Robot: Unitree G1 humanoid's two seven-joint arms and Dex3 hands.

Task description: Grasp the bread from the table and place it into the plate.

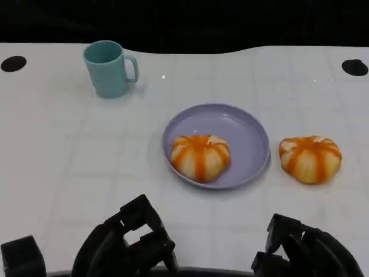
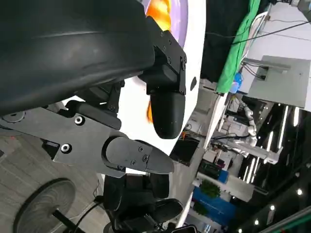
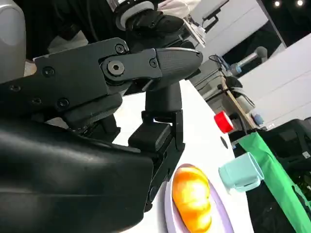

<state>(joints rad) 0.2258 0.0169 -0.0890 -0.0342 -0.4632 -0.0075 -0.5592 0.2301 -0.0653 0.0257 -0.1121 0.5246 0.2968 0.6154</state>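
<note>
An orange-striped bread roll lies in the left half of the lilac plate at the table's middle. A second, similar roll sits on the bare table just right of the plate. My left hand hovers at the near edge, well short of the plate, fingers apart and holding nothing. My right hand is at the near right, in front of the loose roll, also holding nothing. In the right wrist view, the right hand reaches toward the plated roll. The left wrist view has the left hand before a roll.
A teal mug stands at the far left, handle to the right; it also appears in the right wrist view. Two black round holes mark the table's far corners. White tabletop lies between my hands and the plate.
</note>
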